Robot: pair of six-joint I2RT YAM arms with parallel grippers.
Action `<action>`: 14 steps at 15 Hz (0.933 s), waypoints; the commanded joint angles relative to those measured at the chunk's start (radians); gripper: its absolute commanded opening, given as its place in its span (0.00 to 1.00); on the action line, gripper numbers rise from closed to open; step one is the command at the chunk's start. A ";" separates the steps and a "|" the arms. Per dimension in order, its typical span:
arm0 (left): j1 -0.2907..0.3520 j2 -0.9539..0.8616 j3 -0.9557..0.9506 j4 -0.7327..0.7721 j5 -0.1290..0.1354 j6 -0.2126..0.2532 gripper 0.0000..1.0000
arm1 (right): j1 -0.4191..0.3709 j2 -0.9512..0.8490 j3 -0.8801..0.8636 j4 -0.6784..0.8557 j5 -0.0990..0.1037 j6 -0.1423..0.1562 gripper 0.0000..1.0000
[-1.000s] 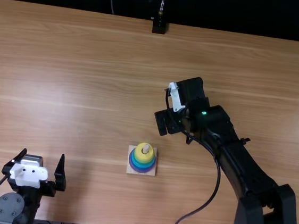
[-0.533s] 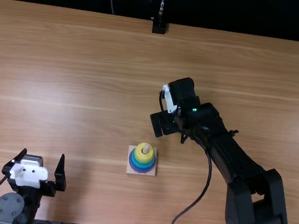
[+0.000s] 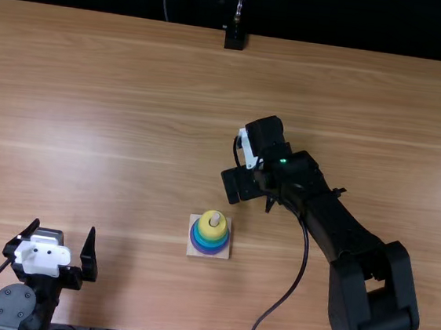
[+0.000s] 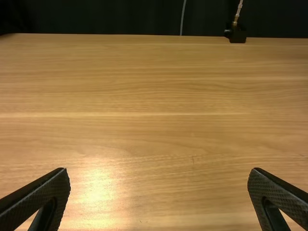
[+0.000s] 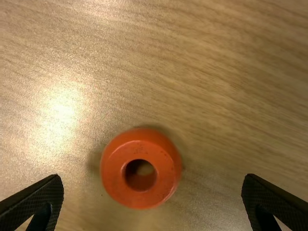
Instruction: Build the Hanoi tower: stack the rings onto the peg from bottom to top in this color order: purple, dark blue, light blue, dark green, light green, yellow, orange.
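1. Top view: I see the tower (image 3: 211, 248) just nearside of the right gripper (image 3: 240, 187) and a little to its left. The yellow ring (image 3: 205, 226) sits highest, with the tip of the peg (image 3: 215, 219) poking through, presumably left bare for orange. I can't tell every band below it. The left gripper (image 3: 65, 227) rests well to the left of the tower, likely parked there to leave the other arm room.

2. Left wrist view: the left gripper's fingers stand wide apart above the table (image 4: 154, 125), holding nothing; this last step seems to need only one arm.

3. Right wrist view: the right gripper is spread too, empty. The orange ring (image 5: 114, 171) lies flat, hole up, beneath the gap between its fingers. That placing looks meant for lowering around it; coming down off-centre could nudge the ring aside.
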 commanded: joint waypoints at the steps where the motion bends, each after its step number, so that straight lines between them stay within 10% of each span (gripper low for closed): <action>1: 0.004 -0.012 -0.105 -0.083 0.005 0.003 1.00 | 0.014 0.037 0.029 0.001 0.014 0.006 1.00; 7: 0.003 -0.012 -0.105 -0.083 0.005 0.003 1.00 | 0.014 0.051 0.042 0.005 0.056 0.006 1.00; 9: 0.003 -0.012 -0.105 -0.083 0.005 0.003 1.00 | 0.014 0.051 0.045 0.003 0.056 0.006 0.60; 14: 0.003 -0.012 -0.105 -0.083 0.005 0.003 1.00 | 0.036 0.051 0.045 0.003 0.055 0.006 0.15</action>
